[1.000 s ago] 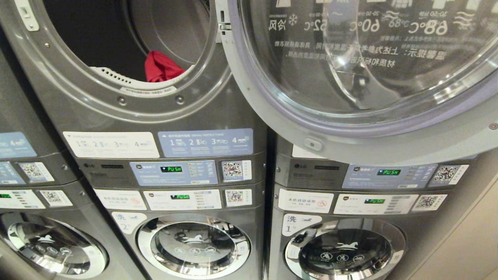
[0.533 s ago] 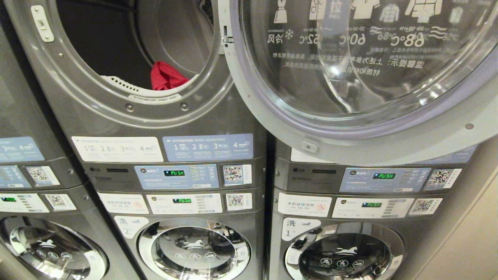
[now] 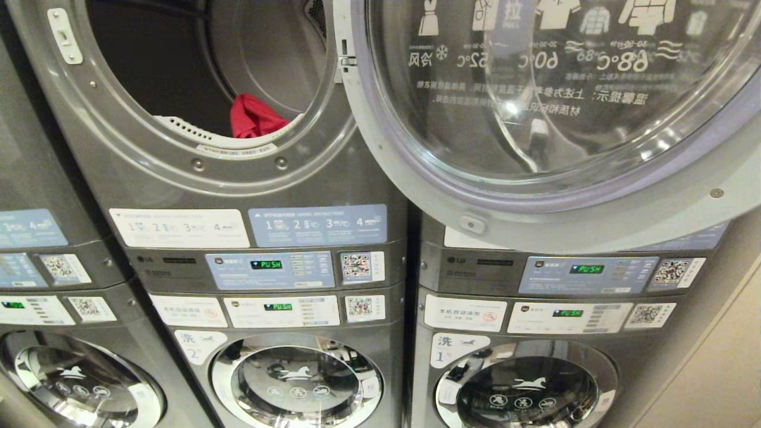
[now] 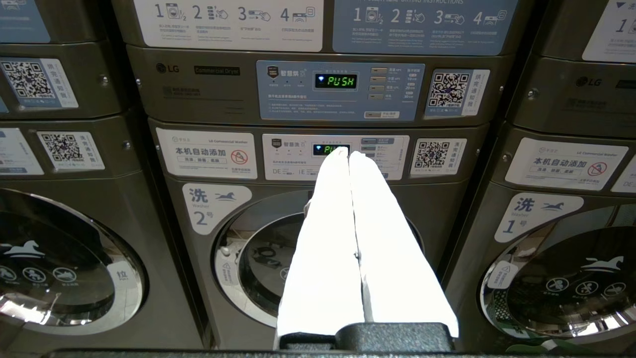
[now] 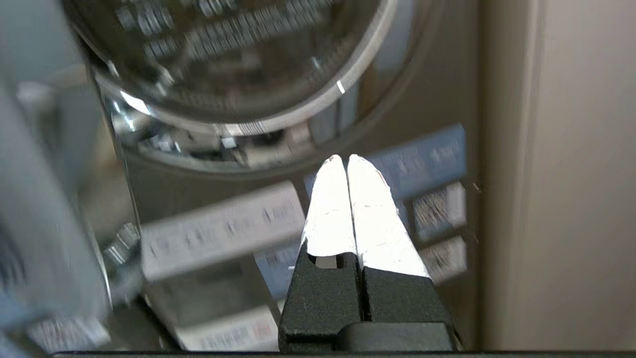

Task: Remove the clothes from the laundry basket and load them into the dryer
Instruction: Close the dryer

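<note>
Since the frame a second ago the whole head view has slid downward a little, a shift of the camera and not of the machines; over the last half second nothing in it has changed. Neither arm appears in the head view.

The stacked machines [image 3: 267, 238] fill the scene, grey units with a dryer above and a washer below. The open dryer door [image 3: 535, 119], a large round glass pane printed with temperature marks, swings out to the right of the dryer opening [image 3: 196, 89]. Inside that opening, at its lower rim, lies a red garment [image 3: 255, 116]. The laundry basket is in no view.

The left gripper [image 4: 349, 153] has its white fingers pressed together and empty. Straight ahead of its tips sits the washer control panel [image 4: 335, 156], whose green display is partly hidden by them; above that is the dryer control panel [image 4: 340, 89] showing PUSH, and below the tips the round washer door [image 4: 258, 258] marked 2.

The right gripper [image 5: 346, 158] likewise has its fingers closed on nothing. Beyond its tips is a blurred round door rim [image 5: 278, 119], with blurred labels [image 5: 223, 228] beside the fingers and a beige wall [image 5: 556, 174] to one side.
</note>
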